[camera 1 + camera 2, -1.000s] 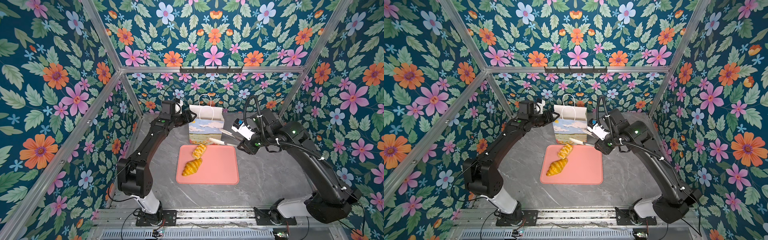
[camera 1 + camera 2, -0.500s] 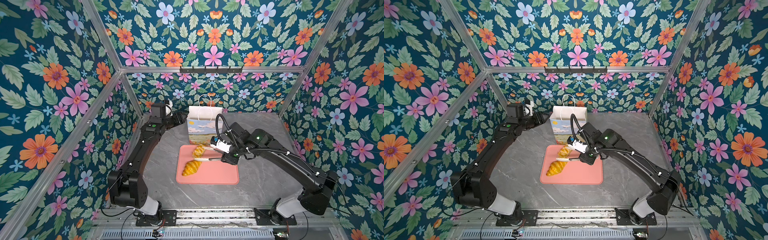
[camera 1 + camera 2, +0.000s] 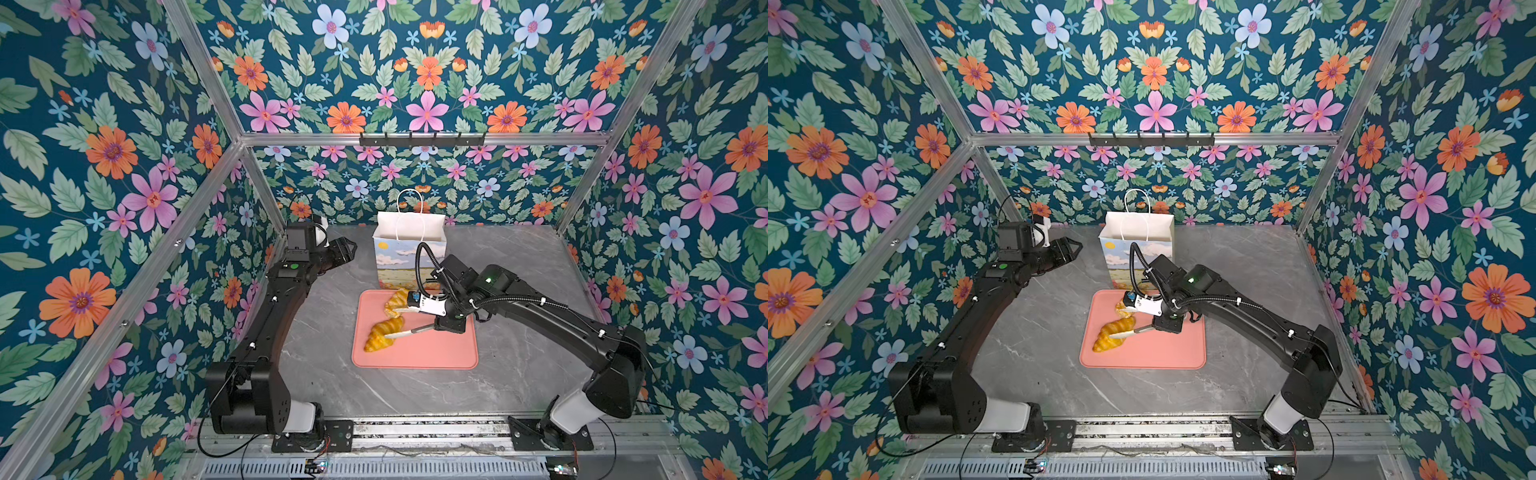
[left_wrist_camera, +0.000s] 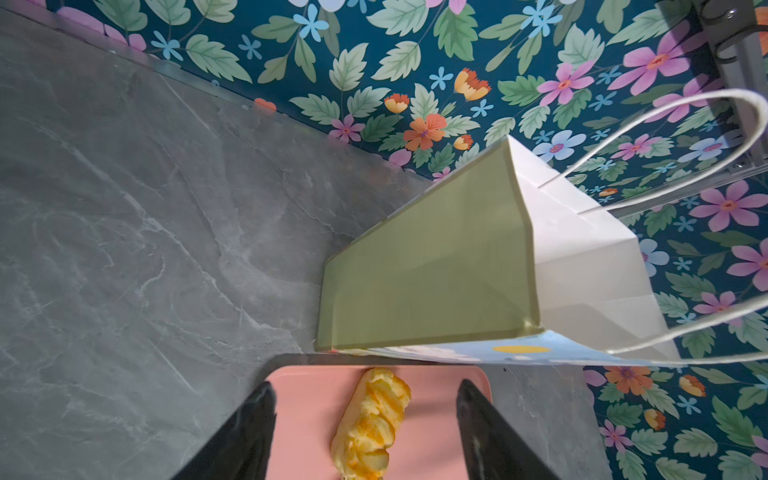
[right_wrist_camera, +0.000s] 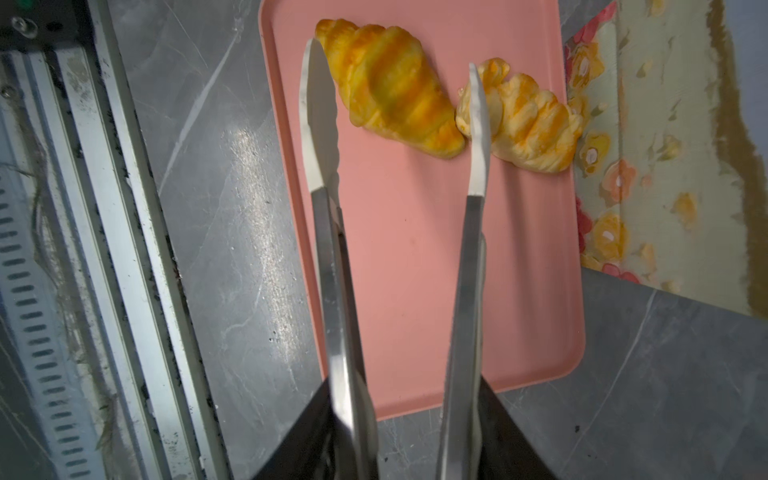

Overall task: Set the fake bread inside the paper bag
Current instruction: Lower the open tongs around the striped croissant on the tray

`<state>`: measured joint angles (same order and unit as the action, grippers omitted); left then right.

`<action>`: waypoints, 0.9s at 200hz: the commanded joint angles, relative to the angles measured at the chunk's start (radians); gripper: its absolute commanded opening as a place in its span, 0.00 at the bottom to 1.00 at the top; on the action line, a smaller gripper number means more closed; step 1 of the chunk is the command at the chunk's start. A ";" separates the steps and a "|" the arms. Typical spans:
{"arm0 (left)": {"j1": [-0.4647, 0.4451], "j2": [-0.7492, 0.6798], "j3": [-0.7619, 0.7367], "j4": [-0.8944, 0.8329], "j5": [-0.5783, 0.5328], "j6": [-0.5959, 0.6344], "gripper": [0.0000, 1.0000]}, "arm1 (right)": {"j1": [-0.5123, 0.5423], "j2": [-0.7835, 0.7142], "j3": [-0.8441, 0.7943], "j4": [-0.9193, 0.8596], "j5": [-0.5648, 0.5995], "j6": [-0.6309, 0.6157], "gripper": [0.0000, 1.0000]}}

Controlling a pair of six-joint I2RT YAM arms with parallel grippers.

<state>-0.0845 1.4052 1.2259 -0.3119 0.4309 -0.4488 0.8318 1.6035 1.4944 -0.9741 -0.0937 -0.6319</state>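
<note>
Two pieces of fake bread lie on the pink tray (image 3: 436, 349): a ridged croissant (image 3: 384, 334) (image 3: 1111, 336) (image 5: 390, 87) and a braided piece (image 3: 397, 301) (image 4: 374, 419) (image 5: 532, 124). The paper bag (image 3: 409, 249) (image 3: 1138, 245) (image 4: 428, 266) stands upright just behind the tray. My right gripper (image 3: 442, 324) (image 5: 407, 390) is shut on metal tongs (image 3: 409, 331) (image 5: 328, 166). The tong arms are apart and straddle the croissant, one tip between the two pieces. My left gripper (image 3: 347, 251) (image 4: 365, 390) hangs open and empty to the left of the bag.
The grey marble tabletop (image 3: 316, 357) is boxed in by floral walls. An aluminium rail (image 3: 415, 430) (image 5: 124, 208) runs along the front edge. A black hook bar (image 3: 422, 140) is fixed high on the back wall. The bag's cord handles (image 4: 706, 124) stand up above its mouth.
My right arm has swung from beside the bag down over the tray, bringing the tongs around the croissant. My left arm has drawn back leftward from the bag.
</note>
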 commanded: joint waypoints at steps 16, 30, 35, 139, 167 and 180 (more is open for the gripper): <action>0.009 -0.008 -0.009 0.002 0.007 0.025 0.70 | 0.001 0.028 -0.013 0.066 0.028 -0.167 0.48; 0.011 -0.005 -0.012 0.005 0.013 0.026 0.70 | -0.002 0.042 0.004 0.060 0.021 -0.185 0.48; 0.011 -0.005 -0.012 0.004 0.016 0.027 0.70 | 0.000 0.045 0.008 0.064 0.021 -0.193 0.48; 0.015 0.006 -0.016 0.013 0.046 0.030 0.71 | -0.010 0.187 0.130 -0.007 -0.017 -0.253 0.50; 0.019 0.009 -0.017 0.013 0.049 0.032 0.71 | -0.011 0.217 0.168 -0.068 -0.045 -0.252 0.51; 0.020 0.012 -0.016 0.014 0.053 0.032 0.71 | -0.011 0.216 0.165 -0.069 -0.061 -0.252 0.51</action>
<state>-0.0681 1.4128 1.2076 -0.3115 0.4706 -0.4347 0.8207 1.8187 1.6520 -0.9962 -0.1047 -0.8665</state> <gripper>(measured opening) 0.715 0.510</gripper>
